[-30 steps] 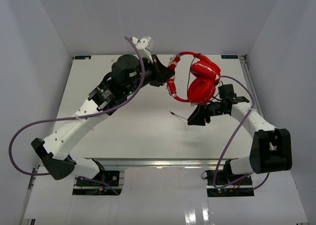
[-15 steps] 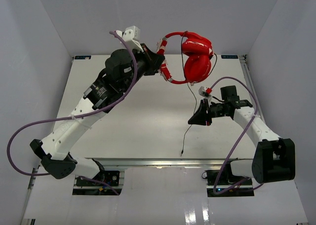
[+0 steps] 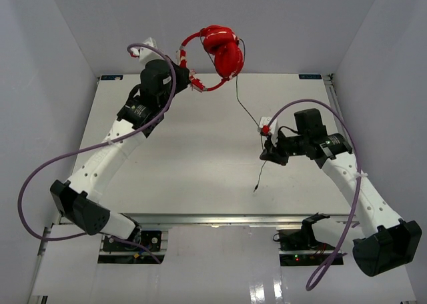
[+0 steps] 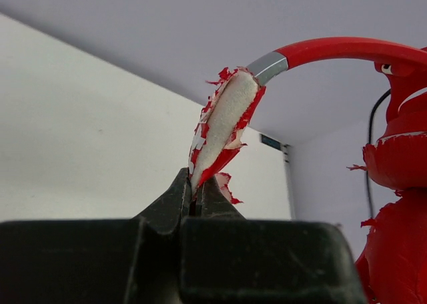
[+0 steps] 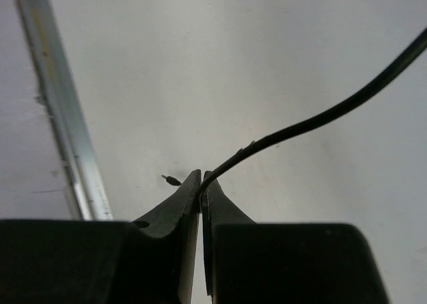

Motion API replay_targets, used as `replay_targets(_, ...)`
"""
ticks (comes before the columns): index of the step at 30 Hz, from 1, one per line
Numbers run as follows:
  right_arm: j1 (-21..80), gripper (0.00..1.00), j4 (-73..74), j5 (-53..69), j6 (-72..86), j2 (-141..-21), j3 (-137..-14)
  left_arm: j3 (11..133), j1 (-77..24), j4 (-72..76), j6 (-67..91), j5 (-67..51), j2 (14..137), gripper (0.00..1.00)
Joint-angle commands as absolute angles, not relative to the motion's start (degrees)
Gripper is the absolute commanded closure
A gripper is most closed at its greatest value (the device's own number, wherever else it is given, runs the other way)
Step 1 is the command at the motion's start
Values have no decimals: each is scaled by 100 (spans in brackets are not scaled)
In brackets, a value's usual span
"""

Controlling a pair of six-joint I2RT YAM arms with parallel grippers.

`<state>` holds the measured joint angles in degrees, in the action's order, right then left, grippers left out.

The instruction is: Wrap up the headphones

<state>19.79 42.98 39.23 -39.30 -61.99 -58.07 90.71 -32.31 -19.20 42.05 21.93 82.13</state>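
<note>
The red headphones (image 3: 222, 49) hang high above the table's far edge. My left gripper (image 3: 185, 73) is shut on their band, on the torn whitish padding (image 4: 223, 121). The two red ear cups (image 4: 398, 204) hang at the right of the left wrist view. The thin black cable (image 3: 247, 109) runs from the cups down to my right gripper (image 3: 267, 151), which is shut on it. In the right wrist view the cable (image 5: 320, 121) leaves the shut jaws up to the right. The cable's free end with its plug (image 3: 255, 189) dangles below the right gripper, near the table.
The white table (image 3: 187, 164) lies between grey walls. A metal rail (image 5: 60, 117) runs along the table's edge in the right wrist view. Thick purple robot cables (image 3: 40, 177) loop beside both arms.
My left gripper has moved the headphones to the left. My right gripper has taken the cable, which now stretches between the two; the plug end has come off the table.
</note>
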Motion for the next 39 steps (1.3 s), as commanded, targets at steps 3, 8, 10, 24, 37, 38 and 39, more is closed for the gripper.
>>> replay_targets(3, 2608, 92, 5216, 952, -5456, -6206, -6968, 8745, -3086, -1539, 4720, 2207, 8954, 100)
replay_targets(8, 3517, 92, 5600, -199, -6184, -6054, -7462, 8949, -3166, -1601, 4667, 1859, 9710, 100)
replay_targets(10, 3890, 92, 5660, -702, -6316, -6020, -7377, 9010, -3229, -1617, 4677, 1725, 9922, 100)
replay_targets(24, 4544, 92, 4705, -2251, -7044, -6082, -7088, 9561, -4440, -1845, 3901, 390, 11152, 100)
replay_targets(37, 4381, 90, 4050, -2888, -7751, -5604, -6153, 7987, -4843, -1578, 2960, -92, 9927, 100)
replay_targets(38, 4360, 89, 4043, -2872, -7752, -5590, -6151, 7860, -4842, -1598, 2905, -108, 9855, 100)
replay_targets(39, 4359, 89, 4043, -2839, -7745, -5590, -6131, 7747, -4836, -1578, 2832, -155, 9742, 100)
